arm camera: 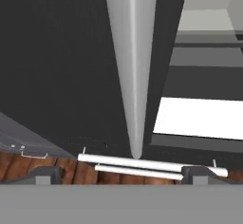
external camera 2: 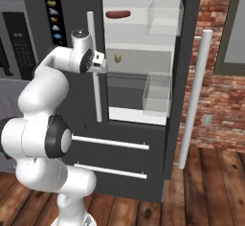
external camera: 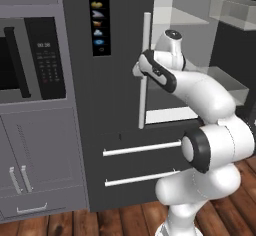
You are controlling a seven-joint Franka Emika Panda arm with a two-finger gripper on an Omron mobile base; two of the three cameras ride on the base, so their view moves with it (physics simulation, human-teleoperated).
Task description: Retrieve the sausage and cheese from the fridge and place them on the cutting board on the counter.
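The fridge [external camera: 115, 80] stands with its right door swung open and its left door [arm camera: 57, 76] shut. Inside, the reddish-brown sausage [external camera 2: 117, 14] lies on the top shelf. The small yellowish cheese [external camera 2: 117, 57] sits on the shelf below. My gripper [external camera 2: 102, 65] hangs right at the left door's silver bar handle [external camera 2: 94, 67], about level with the cheese and left of the opening. In the hand view the gripper [arm camera: 123, 175] is open and points down along that handle [arm camera: 132, 76], with the bar between its fingers. The cutting board and counter are out of view.
The open right door [external camera 2: 186, 76] with clear bins [external camera 2: 158, 93] and its long handle [external camera 2: 196, 96] juts out on the right. Two drawers [external camera: 140, 150] sit under the doors. A grey oven cabinet [external camera: 30, 60] stands left, a brick wall [external camera 2: 220, 100] right.
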